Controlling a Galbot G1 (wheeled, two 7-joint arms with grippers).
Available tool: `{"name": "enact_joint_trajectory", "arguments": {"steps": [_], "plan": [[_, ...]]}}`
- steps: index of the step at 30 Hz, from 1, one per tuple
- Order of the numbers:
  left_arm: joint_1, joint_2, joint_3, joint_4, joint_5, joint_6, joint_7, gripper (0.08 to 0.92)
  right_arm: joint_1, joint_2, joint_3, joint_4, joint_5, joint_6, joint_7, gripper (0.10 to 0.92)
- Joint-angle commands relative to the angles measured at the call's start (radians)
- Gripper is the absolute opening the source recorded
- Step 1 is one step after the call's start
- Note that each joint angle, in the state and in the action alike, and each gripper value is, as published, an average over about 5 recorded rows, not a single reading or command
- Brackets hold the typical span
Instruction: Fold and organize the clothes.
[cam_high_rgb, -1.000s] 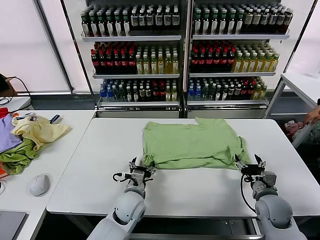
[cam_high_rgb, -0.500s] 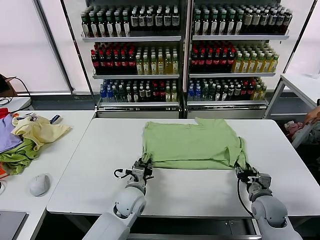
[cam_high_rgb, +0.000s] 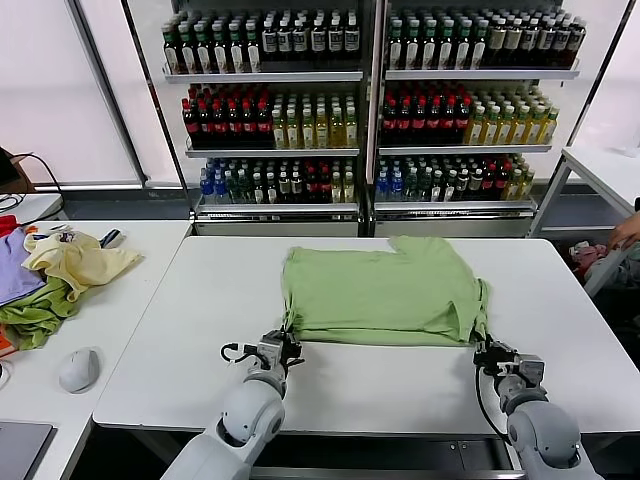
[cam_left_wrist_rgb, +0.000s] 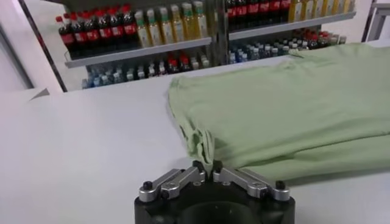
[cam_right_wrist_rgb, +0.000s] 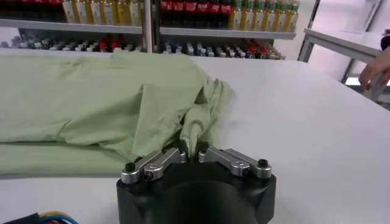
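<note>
Green shirt (cam_high_rgb: 383, 290) is lying folded across the middle of the white table (cam_high_rgb: 150, 370), its near fold running parallel to the table's front edge. Left gripper (cam_high_rgb: 279, 344) is sitting close to the front edge, pinching the shirt's near left corner, its fingers (cam_left_wrist_rgb: 199, 166) closed tight on a bunched bit of fabric. Right gripper (cam_high_rgb: 495, 352) is doing the same towards the front right corner, clamping the gathered right end of the shirt. Behind the table's far edge, drink shelves (cam_high_rgb: 370, 100) are standing full of bottles.

No legible text or labels
</note>
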Motion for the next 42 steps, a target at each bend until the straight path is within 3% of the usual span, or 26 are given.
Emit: {"name": "enact_joint_trajectory", "arguments": {"steps": [1, 11, 19, 23, 27, 34, 42], "plan": [[0.237, 0.057, -0.093, -0.266, 0.022, 0.0, 0.006, 0.105, -0.167, 0.023, -0.011, 0.189, -0.026, -0.007, -0.009, 0.171], [0.516, 0.12, -0.223, -0.445, 0.065, 0.0, 0.025, 0.105, -0.305, 0.053, -0.04, 0.312, -0.121, 0.005, -0.017, 0.171], [0.563, 0.144, -0.3, -0.458, 0.092, 0.001, 0.033, 0.105, -0.357, 0.039, -0.02, 0.368, -0.146, -0.022, -0.025, 0.176], [0.557, 0.157, -0.323, -0.457, 0.092, 0.002, 0.042, 0.135, -0.361, 0.036, -0.02, 0.394, -0.148, -0.012, -0.035, 0.244], [0.553, 0.173, -0.33, -0.489, 0.088, 0.001, 0.053, 0.238, -0.356, 0.032, -0.006, 0.43, -0.142, 0.053, -0.026, 0.356], [0.427, 0.19, -0.31, -0.442, 0.041, -0.009, 0.05, 0.446, -0.23, 0.009, 0.01, 0.431, -0.092, 0.069, 0.013, 0.554], [0.106, 0.201, -0.216, -0.213, -0.067, -0.033, 0.05, 0.671, 0.132, -0.033, -0.11, 0.186, -0.015, -0.006, 0.07, 0.779]]}}
